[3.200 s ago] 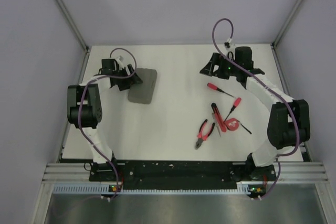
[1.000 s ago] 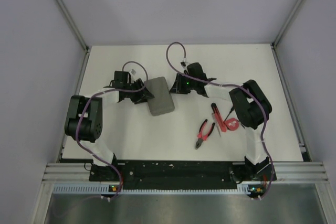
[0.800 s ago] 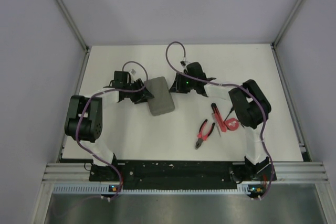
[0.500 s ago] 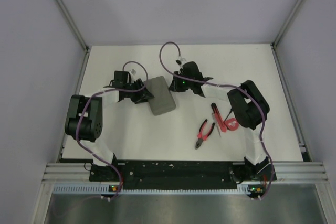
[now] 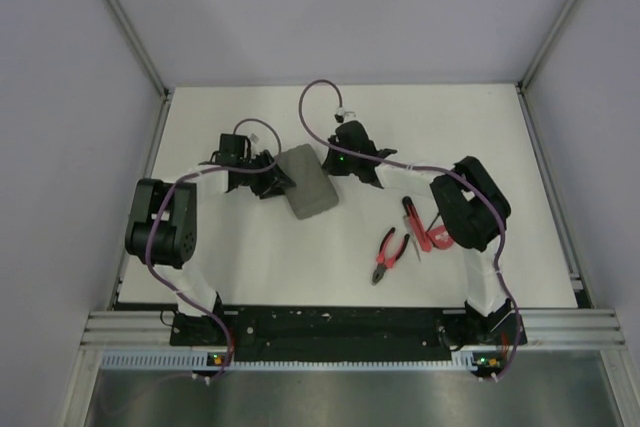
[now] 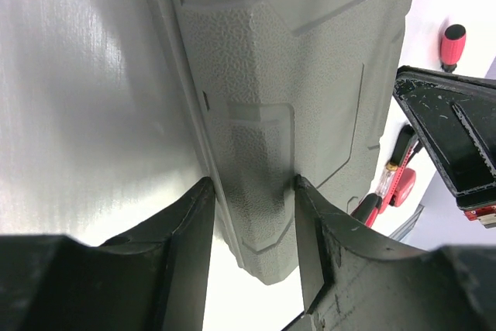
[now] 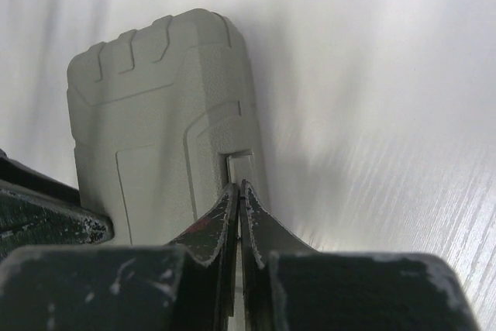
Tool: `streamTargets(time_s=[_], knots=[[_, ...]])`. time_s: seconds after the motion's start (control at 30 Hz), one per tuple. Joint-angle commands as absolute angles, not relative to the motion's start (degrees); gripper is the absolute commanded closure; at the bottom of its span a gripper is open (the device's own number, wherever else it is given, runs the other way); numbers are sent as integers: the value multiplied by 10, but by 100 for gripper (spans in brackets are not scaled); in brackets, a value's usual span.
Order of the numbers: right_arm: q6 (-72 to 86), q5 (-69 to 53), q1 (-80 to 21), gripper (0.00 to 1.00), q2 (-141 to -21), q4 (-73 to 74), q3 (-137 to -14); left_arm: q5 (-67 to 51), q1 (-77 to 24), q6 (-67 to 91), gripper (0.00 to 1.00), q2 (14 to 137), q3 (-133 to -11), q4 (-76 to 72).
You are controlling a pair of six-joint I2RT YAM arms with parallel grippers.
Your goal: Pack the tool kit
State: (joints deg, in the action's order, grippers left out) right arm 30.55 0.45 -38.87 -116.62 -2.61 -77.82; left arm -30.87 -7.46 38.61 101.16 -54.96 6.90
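The tool kit's grey case [image 5: 308, 181] lies closed on the white table, left of centre. My left gripper [image 5: 268, 177] is shut on its left edge; in the left wrist view both fingers [image 6: 184, 242] press the case rim [image 6: 256, 184]. My right gripper [image 5: 336, 160] is shut, its tips [image 7: 239, 190] meeting at the small latch tab [image 7: 241, 163] on the case's right edge. Red-and-black pliers [image 5: 388, 250] and a red knife [image 5: 412, 219] lie loose to the right. A red tape measure [image 5: 441, 238] is partly hidden by the right arm. A red screwdriver handle [image 6: 453, 39] shows beyond the case.
The right arm's elbow [image 5: 468, 205] hangs over the loose tools. Grey walls with metal frame rails [image 5: 140, 47] close in the table on three sides. Bare table lies in front of the case [image 5: 290, 257] and at the far right [image 5: 530, 177].
My right gripper has closed fully and slid a little left onto the case's edge. The case has turned slightly. The left gripper has closed on the case's left edge.
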Motion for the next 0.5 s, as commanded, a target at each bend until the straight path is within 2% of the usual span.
streamTargets(time_s=[0.0, 0.2, 0.47], knots=[[361, 34, -382, 100, -1170, 96, -779, -241, -89, 415, 98, 1049, -521, 148], [324, 25, -349, 100, -1158, 97, -771, -227, -89, 446, 100, 1045, -510, 140], [211, 88, -328, 100, -1136, 105, -784, -212, -92, 462, 100, 1053, -519, 146]])
